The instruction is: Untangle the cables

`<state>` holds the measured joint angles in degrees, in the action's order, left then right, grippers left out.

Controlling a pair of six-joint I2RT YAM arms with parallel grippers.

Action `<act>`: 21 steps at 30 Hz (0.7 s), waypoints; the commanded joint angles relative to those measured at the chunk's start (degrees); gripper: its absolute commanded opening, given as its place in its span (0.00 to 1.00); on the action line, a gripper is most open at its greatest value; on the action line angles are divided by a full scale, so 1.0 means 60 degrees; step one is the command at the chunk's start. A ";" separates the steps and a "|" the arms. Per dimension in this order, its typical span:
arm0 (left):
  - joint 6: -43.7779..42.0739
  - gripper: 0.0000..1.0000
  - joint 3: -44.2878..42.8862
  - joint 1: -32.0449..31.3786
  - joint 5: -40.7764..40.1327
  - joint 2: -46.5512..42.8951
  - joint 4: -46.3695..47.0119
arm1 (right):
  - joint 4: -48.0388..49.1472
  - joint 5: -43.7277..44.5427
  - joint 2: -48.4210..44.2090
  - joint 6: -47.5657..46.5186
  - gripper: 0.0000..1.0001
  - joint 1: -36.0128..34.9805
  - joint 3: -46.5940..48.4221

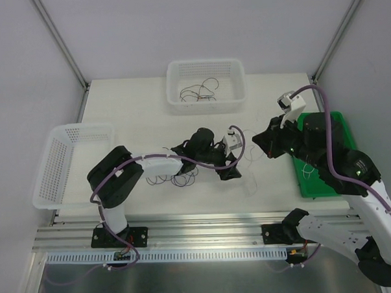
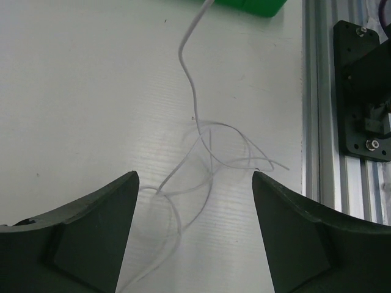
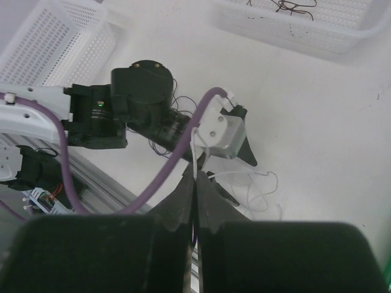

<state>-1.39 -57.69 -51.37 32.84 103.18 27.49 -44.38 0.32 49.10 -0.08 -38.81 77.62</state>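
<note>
A loose curl of thin white cables [image 2: 204, 160] lies on the table mid-right [image 1: 251, 156]. My left gripper [image 2: 194, 174] hangs open just over it, one finger on each side and nothing pinched; in the top view it sits at table centre [image 1: 229, 166]. My right gripper [image 3: 195, 176] is shut on one white cable [image 3: 195, 160], which hangs down from its tips. That gripper is right of the curl [image 1: 269, 144]. A small tangle of dark cables [image 1: 181, 179] lies under my left forearm.
A white basket [image 1: 207, 106] at the back holds more dark cables [image 1: 199, 92]. Another white basket [image 1: 54, 172] stands tilted at the left edge. A green tray [image 1: 312, 180] lies at the right under my right arm. An aluminium rail [image 2: 311, 122] runs along the near edge.
</note>
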 commanded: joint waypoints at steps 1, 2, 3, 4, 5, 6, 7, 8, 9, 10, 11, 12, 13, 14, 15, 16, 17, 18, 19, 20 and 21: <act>-0.0691 0.75 -0.0652 -0.0051 0.0679 0.0584 0.0590 | 0.0468 -0.0594 -0.0214 0.0247 0.01 0.0037 0.0158; -0.0648 0.73 -0.0740 -0.0051 0.0708 0.0718 0.0605 | 0.0483 -0.0624 -0.0244 0.0291 0.01 0.0037 0.0144; -0.0604 0.71 -0.0828 -0.0051 0.0766 0.0850 0.0619 | 0.0512 -0.0639 -0.0288 0.0320 0.01 0.0037 0.0129; -0.0517 0.68 -0.0974 -0.0065 0.0839 0.1083 0.0663 | 0.0497 -0.0639 -0.0317 0.0335 0.01 0.0037 0.0114; -0.0487 0.61 -0.1034 -0.0065 0.0869 0.1187 0.0692 | 0.0497 -0.0639 -0.0375 0.0364 0.01 0.0037 0.0085; -0.0428 0.58 -0.1078 -0.0080 0.1000 0.1275 0.0736 | 0.0483 -0.0639 -0.0405 0.0350 0.01 0.0023 0.0056; -0.0384 0.50 -0.1107 -0.0080 0.1045 0.1377 0.0780 | 0.0468 -0.0595 -0.0420 0.0350 0.01 0.0037 0.0056; -0.0297 0.34 -0.1093 -0.0080 0.1089 0.1407 0.0838 | 0.0439 -0.0537 -0.0478 0.0350 0.01 0.0037 0.0027; -0.0296 0.23 -0.1064 -0.0080 0.1046 0.1379 0.0825 | 0.0410 -0.0478 -0.0508 0.0321 0.01 0.0023 -0.0017; -0.0311 0.15 -0.0933 -0.0080 0.0958 0.1277 0.0839 | 0.0337 -0.0333 -0.0537 0.0291 0.01 0.0023 -0.0032; -0.0340 0.06 -0.0816 -0.0080 0.0827 0.1174 0.0839 | 0.0278 -0.0230 -0.0581 0.0262 0.01 0.0023 -0.0061; -0.0340 0.00 -0.0684 -0.0051 0.0695 0.1043 0.0825 | 0.0191 -0.0127 -0.0654 0.0204 0.01 0.0037 -0.0149; -0.0354 0.00 -0.0407 -0.0036 0.0360 0.0737 0.0810 | 0.0146 0.0309 -0.0727 0.0174 0.01 0.0037 -0.0207; -0.0340 0.00 -0.0245 -0.0007 0.0154 0.0545 0.0781 | 0.0102 0.0502 -0.0786 0.0159 0.01 0.0037 -0.0251; -0.0282 0.00 -0.0084 0.0037 -0.0051 0.0369 0.0708 | 0.0044 0.0750 -0.0931 0.0159 0.01 0.0023 -0.0295; -0.0194 0.00 0.0208 0.0197 -0.0314 0.0005 0.0606 | -0.0087 0.1275 -0.1005 0.0145 0.01 0.0037 -0.0368; 0.0039 0.00 0.0341 0.0329 -0.0738 -0.0187 0.0460 | -0.0190 0.1541 -0.1093 0.0130 0.01 0.0037 -0.0369; 0.0200 0.00 0.0473 0.0475 -0.0930 -0.0392 0.0284 | -0.0293 0.1834 -0.1166 0.0130 0.01 0.0023 -0.0384; 0.0666 0.00 0.0808 0.0854 -0.1150 -0.0858 0.0079 | -0.0482 0.2446 -0.1312 0.0115 0.01 0.0037 -0.0355; 0.0903 0.00 0.1000 0.1075 -0.1761 -0.1124 -0.0068 | -0.0571 0.2771 -0.1400 0.0115 0.01 0.0037 -0.0354; 0.1152 0.00 0.1176 0.1295 -0.2043 -0.1388 -0.0243 | -0.0746 0.3383 -0.1474 0.0115 0.01 0.0037 -0.0354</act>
<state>0.51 -52.90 -48.01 28.23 101.91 27.11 -46.44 9.61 42.17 1.02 -38.81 75.26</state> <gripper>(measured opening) 0.009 0.019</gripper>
